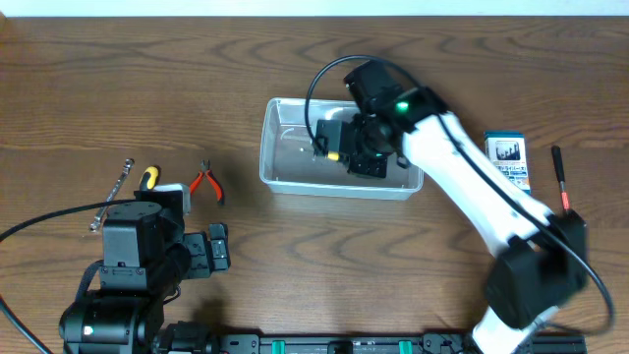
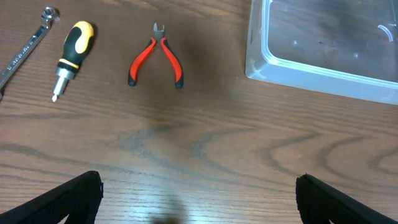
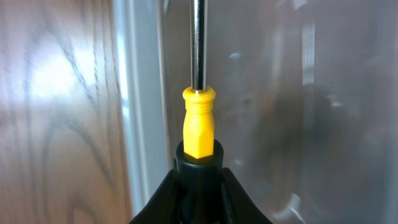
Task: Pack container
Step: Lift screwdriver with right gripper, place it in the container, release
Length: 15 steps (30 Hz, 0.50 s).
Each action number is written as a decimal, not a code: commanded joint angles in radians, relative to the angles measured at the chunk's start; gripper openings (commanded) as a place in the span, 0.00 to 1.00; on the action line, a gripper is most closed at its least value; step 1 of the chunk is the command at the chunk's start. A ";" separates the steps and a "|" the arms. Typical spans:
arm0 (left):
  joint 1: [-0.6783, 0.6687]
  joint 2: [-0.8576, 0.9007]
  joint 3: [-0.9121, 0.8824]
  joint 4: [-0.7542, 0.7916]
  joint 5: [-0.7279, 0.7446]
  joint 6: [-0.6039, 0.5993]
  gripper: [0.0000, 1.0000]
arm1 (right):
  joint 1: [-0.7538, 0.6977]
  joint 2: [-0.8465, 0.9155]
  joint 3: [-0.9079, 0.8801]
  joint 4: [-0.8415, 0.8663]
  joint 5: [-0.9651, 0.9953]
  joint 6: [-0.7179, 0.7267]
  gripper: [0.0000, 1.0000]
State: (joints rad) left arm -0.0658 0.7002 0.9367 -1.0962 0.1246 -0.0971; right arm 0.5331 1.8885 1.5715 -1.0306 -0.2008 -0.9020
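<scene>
Presumably light, slick and thin-walled, the container (image 1: pixel 287 147) beneath the right fingers (image 3: pixel 161 211) is best gripped at its rim; a screwdriver (image 3: pixel 199 124) is clamped between them, while the left fingers (image 2: pixel 68 202) are spread wide.

Wrench (image 2: pixel 25 48), stubby screwdriver (image 2: pixel 71 55), red pliers (image 2: pixel 157 59) in row on wood table (image 2: pixel 199 143); blue-white box (image 1: pixel 509 162) well apart.

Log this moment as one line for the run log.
right gripper: shut on screwdriver | location: over container | left gripper: open, empty | on table: pliers, stubby screwdriver, wrench
</scene>
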 commanded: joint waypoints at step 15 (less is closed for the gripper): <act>0.004 0.004 0.019 -0.003 -0.005 0.010 0.98 | -0.014 0.210 -0.005 -0.002 -0.006 -0.011 0.17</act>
State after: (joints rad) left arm -0.0658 0.7006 0.9367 -1.0966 0.1246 -0.0971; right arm 0.5278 2.0918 1.5665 -1.0286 -0.1944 -0.9112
